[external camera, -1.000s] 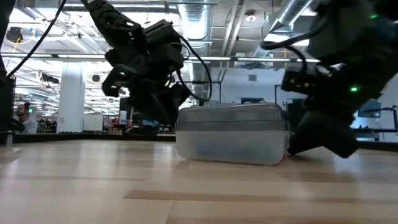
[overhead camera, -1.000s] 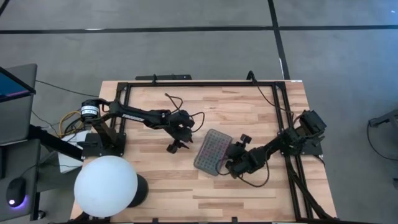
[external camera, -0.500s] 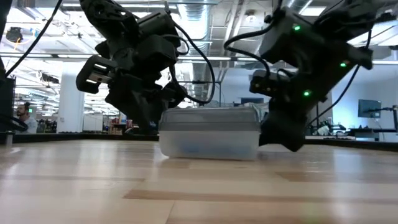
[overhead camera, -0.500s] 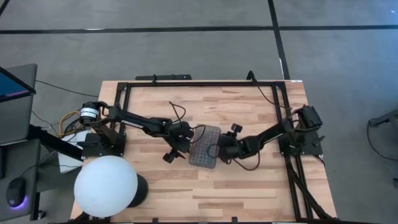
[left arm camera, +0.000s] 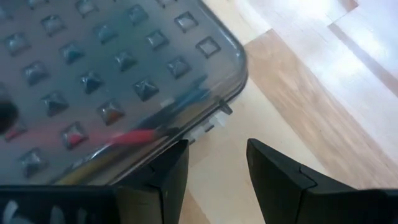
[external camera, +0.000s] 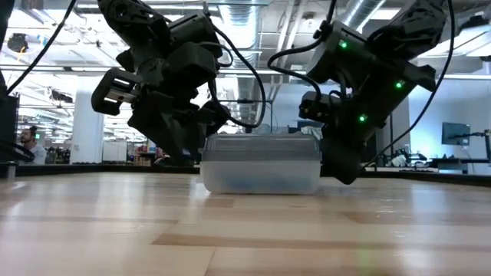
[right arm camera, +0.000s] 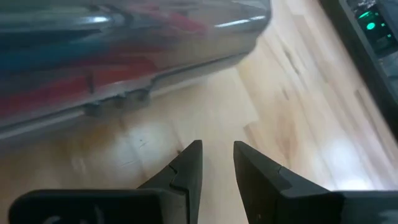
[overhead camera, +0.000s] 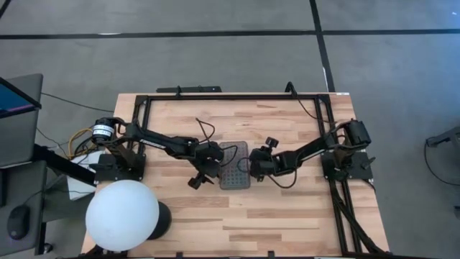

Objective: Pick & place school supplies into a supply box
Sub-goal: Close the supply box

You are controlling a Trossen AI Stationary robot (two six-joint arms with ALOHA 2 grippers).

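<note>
The left gripper (left arm camera: 214, 165), fingers parted and empty, sits just beside one long side of the closed supply box (overhead camera: 234, 165) at mid-table; the right gripper (right arm camera: 216, 163), fingers slightly apart and holding nothing, flanks the other side. Coloured pens (left arm camera: 127, 137) show through the grid lid (left arm camera: 112, 68). A sideways nudge from either arm could skid the light box or spring its latch (left arm camera: 219, 112).

Supply box (overhead camera: 234, 165) mid-table, between left gripper (overhead camera: 208, 164) and right gripper (overhead camera: 256, 164)
</note>
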